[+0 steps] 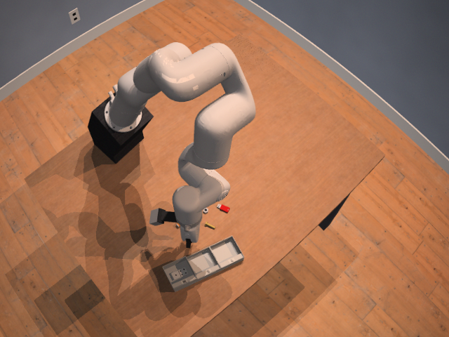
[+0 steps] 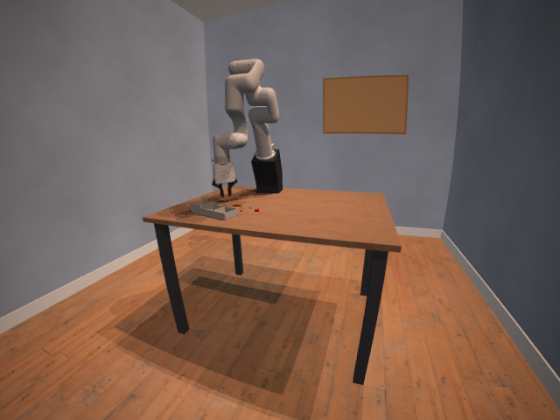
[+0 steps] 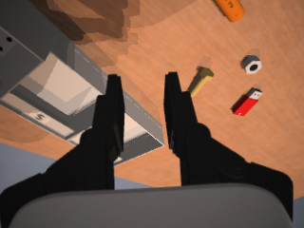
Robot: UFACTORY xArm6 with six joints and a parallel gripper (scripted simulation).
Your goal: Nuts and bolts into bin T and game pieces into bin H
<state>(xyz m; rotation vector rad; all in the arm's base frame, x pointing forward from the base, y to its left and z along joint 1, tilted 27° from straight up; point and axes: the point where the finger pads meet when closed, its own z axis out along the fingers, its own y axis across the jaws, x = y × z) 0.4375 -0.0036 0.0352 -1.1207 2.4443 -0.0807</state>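
Note:
My gripper [image 3: 143,89] has its fingers apart with nothing between them. It hangs above the table just beside the long side of the grey three-compartment bin tray [image 1: 203,262], as the top view also shows [image 1: 188,243]. A domino-like game piece [image 1: 179,274] lies in the tray's end compartment. A brass bolt [image 3: 200,82] lies on the table close to my right finger, and it also shows in the top view [image 1: 209,225]. A grey nut [image 3: 251,64] lies a little farther off. The middle compartment carries a label that reads S [image 3: 39,115]; the other labels are out of sight.
A red USB stick [image 3: 246,102] lies next to the nut. An orange cylinder-shaped thing [image 3: 229,9] lies at the top edge of the wrist view. The tray stands near the table's front edge [image 2: 213,209]. The arm's black base [image 1: 118,132] stands at the back.

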